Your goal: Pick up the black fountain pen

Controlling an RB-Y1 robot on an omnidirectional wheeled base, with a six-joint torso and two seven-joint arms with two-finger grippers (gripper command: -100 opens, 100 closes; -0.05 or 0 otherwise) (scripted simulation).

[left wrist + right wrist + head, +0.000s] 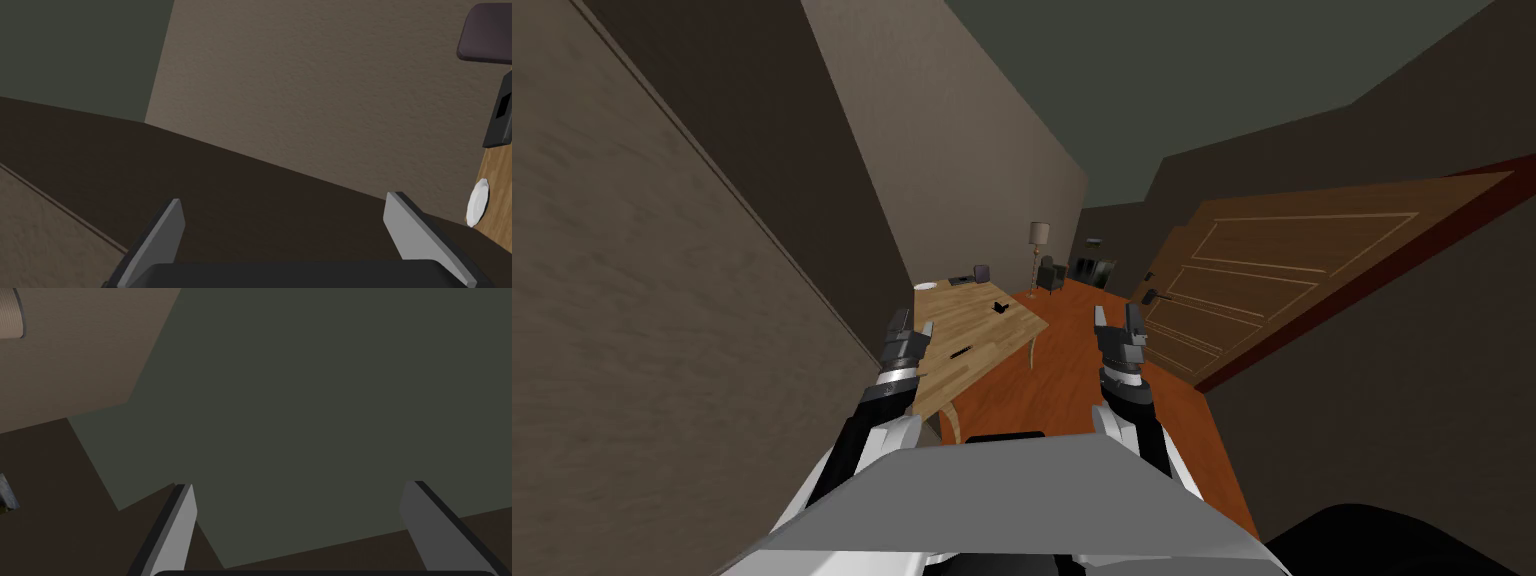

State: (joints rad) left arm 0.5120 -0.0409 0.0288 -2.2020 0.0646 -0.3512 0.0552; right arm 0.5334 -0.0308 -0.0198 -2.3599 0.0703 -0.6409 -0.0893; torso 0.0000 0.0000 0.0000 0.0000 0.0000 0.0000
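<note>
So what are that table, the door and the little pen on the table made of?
Table: light wood by the look, matt, with grain streaks showing. Door: darker brown wood, with outlined panels. Pen: black, but too small to tell its material.

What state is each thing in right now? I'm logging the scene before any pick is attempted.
left gripper: open, holding nothing.
right gripper: open, holding nothing.
black pen: lying flat on the wooden table, untouched, apart from both grippers.
white plate: resting on the table's far end, by the wall.
floor lamp: upright beyond the table; lit or not, cannot tell.
</note>
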